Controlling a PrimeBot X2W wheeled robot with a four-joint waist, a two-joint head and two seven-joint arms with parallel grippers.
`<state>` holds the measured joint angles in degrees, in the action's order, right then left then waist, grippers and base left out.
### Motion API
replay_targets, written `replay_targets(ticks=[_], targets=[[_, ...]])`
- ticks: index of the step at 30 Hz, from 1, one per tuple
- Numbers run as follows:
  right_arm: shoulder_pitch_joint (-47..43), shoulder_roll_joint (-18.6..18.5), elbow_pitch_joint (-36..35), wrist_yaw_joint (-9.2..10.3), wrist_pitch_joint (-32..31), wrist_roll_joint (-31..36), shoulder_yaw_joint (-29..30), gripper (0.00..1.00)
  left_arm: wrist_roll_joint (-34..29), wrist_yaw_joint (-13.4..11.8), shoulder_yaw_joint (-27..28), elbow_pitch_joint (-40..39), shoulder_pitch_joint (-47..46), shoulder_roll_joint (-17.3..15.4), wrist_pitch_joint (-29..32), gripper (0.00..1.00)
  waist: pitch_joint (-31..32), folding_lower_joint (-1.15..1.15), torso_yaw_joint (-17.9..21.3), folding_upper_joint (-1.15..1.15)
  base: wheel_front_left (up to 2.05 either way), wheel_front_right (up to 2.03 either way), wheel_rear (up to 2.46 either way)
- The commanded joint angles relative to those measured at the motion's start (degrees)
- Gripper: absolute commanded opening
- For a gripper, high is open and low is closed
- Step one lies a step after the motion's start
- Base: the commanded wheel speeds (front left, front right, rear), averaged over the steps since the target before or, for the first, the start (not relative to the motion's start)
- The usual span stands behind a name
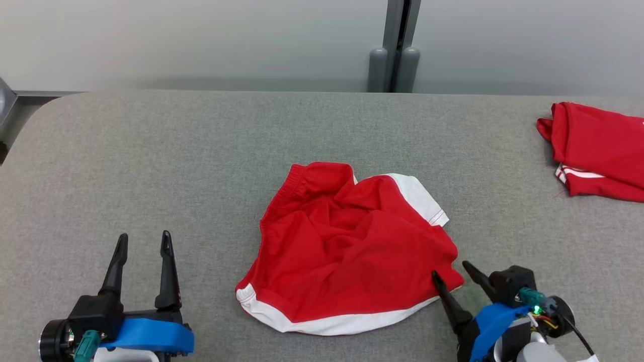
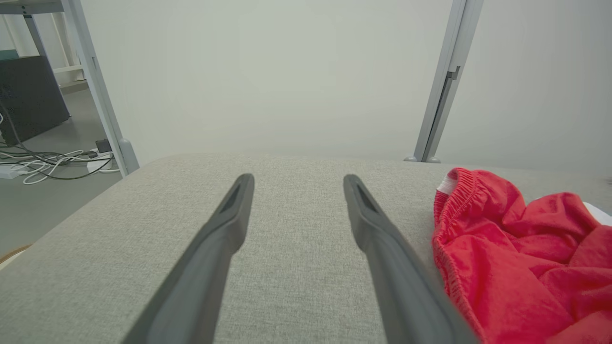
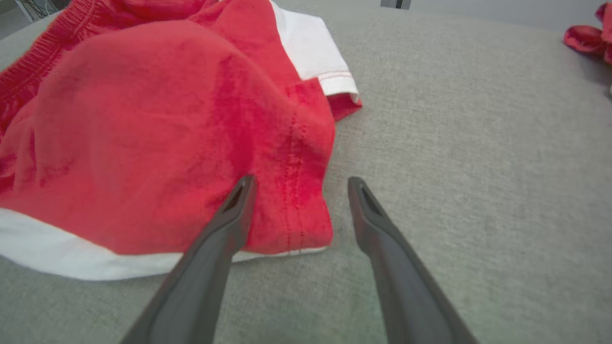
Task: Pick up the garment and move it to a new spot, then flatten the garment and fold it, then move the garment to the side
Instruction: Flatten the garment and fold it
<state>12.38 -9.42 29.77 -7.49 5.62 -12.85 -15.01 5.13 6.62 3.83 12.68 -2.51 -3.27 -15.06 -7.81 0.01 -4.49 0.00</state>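
Garment: your red garment (image 1: 347, 251) with white trim lies crumpled at mid-table, elastic waistband along the left side and white hem band toward you.
Table: you have a grey fabric table (image 1: 201, 151) under everything.
Left gripper: your left gripper (image 1: 144, 237) sits at the near left over bare fabric, fingers spread wide with nothing between them, well apart from the garment.
Right gripper: your right gripper (image 1: 449, 269) is right at the garment's near right corner with its fingers apart. In the wrist view one finger crosses the red corner and the other is over bare table; you can't tell whether it touches.
Far right: a folded red cloth (image 1: 598, 148) lies at the table's edge, well apart from your garment.
Behind: a grey post (image 1: 395, 45) stands against a pale wall.
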Motion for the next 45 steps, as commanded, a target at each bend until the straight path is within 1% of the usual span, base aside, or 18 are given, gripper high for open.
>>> replay_targets(ticks=[1, 2, 5, 8, 11, 14, 18, 19, 23, 24, 25, 26, 27, 30, 36, 40, 45], targets=[[0.63, 0.07, 1.42, -0.01, -0.27, -0.8, -1.01, 0.53, 0.24, 0.2, -0.04, 0.1, -0.48, 0.08, -0.13, 1.0, -0.09, -0.01, -0.18, 0.0, 0.0, 0.0, 0.0], [0.95, 0.33, 2.27, -0.01, 0.03, -1.79, -1.48, 0.0, 0.32, 0.18, 0.01, 0.16, -0.5, 0.1, -0.13, 1.0, -0.14, -0.01, -0.24, 0.0, 0.0, 0.0, 0.0], [1.69, 0.14, 3.73, -0.01, 1.43, -3.28, -2.88, 0.0, 0.32, -0.09, 0.14, 0.09, -0.22, 0.18, -0.13, 1.0, -0.08, -0.01, -0.03, 0.0, 0.0, 0.0, 0.0], [-0.19, 0.41, 3.38, -0.01, 2.84, -5.49, -4.23, 0.0, 0.47, -0.21, 0.12, 0.49, 0.53, 0.24, -0.13, 1.0, 0.58, -0.01, 0.51, 0.0, 0.0, 0.0, 0.0], [-3.15, -0.75, 0.2, -0.01, 4.07, -6.48, -4.26, 0.0, 0.58, -0.2, -0.06, 0.77, 0.72, 0.27, -0.13, 1.0, 1.24, -0.01, 1.04, 0.0, 0.0, 0.0, 0.0], [-8.06, -1.6, -5.94, -0.01, 3.26, -6.91, -3.34, 0.0, 0.65, -0.21, 0.02, 0.77, 0.93, 0.31, -0.13, 1.0, 1.7, -0.01, 1.79, 0.0, 0.0, 0.0, 0.0], [-15.91, -2.02, -16.14, -0.01, -0.83, -6.94, 0.59, 0.0, 0.63, -0.17, -0.15, 0.56, 0.86, 0.29, -0.12, 1.0, 1.79, -0.01, 2.6, 0.0, 0.0, 0.0, 0.0], [-15.91, -2.02, -16.14, -0.01, -0.83, -6.94, 0.59, 0.0, 0.63, -0.17, -0.15, 0.56, 0.86, 0.29, -0.12, 1.0, 1.79, -0.01, 2.6, 0.0, 0.0, 0.0, 0.0], [-22.8, -0.9, -25.72, -0.01, -6.97, -6.26, 4.76, 0.0, 0.78, -0.06, -0.06, 0.44, 0.67, 0.28, -0.13, 1.0, 1.46, -0.01, 3.29, 0.0, 0.0, 0.0, 0.0], [-24.39, -0.56, -26.84, -0.01, -9.56, -6.87, 5.51, 0.0, 0.73, -0.05, -0.09, 0.41, 0.64, 0.3, -0.13, 1.0, 1.37, -0.01, 3.43, 0.0, 0.0, 0.0, 0.0], [-25.64, -1.0, -27.77, -0.01, -12.12, -6.54, 6.03, 0.0, 0.72, -0.04, -0.1, 0.41, 0.61, 0.3, -0.13, 1.0, 1.29, -0.01, 3.53, 0.0, 0.0, 0.0, 0.0], [-25.79, -1.43, -29.24, -0.01, -13.21, -6.09, 6.65, 0.36, 0.73, -0.02, -0.15, 0.48, 0.55, 0.32, -0.13, 1.0, 1.22, -0.01, 3.59, 0.0, 0.0, 0.0, 0.0], [-25.65, -1.35, -30.41, -0.01, -13.84, -5.7, 7.39, 1.0, 0.75, 0.01, -0.19, 0.56, 0.44, 0.34, -0.13, 1.0, 1.18, -0.01, 3.61, 0.0, 0.0, 0.0, 0.0], [-25.81, -1.24, -32.4, -0.02, -15.02, -5.1, 7.93, 1.0, 0.85, 0.1, -0.22, 0.86, 0.2, 0.32, -0.13, 1.0, 1.18, -0.01, 3.5, 0.0, 0.0, 0.0, 0.0], [-20.05, -3.12, -34.26, -0.02, -14.73, -3.54, 8.97, 1.0, 0.63, 0.23, -0.09, 0.69, 0.16, 0.34, -0.13, 1.0, 1.09, -0.01, 2.97, 0.0, 0.0, 0.0, 0.0], [-15.11, -4.59, -32.08, -0.02, -16.14, -2.65, 7.61, 1.0, 0.42, 0.29, -0.49, 0.57, -0.4, 0.36, -0.13, 1.0, 0.53, -0.01, 2.23, 0.0, 0.0, 0.0, 0.0], [-10.32, -6.52, -26.94, -0.02, -18.11, -2.55, 4.43, 1.0, 0.67, 0.3, -0.93, 0.59, -1.17, 0.38, -0.13, 1.0, -0.23, -0.01, 1.04, 0.0, 0.0, 0.0, 0.0]])
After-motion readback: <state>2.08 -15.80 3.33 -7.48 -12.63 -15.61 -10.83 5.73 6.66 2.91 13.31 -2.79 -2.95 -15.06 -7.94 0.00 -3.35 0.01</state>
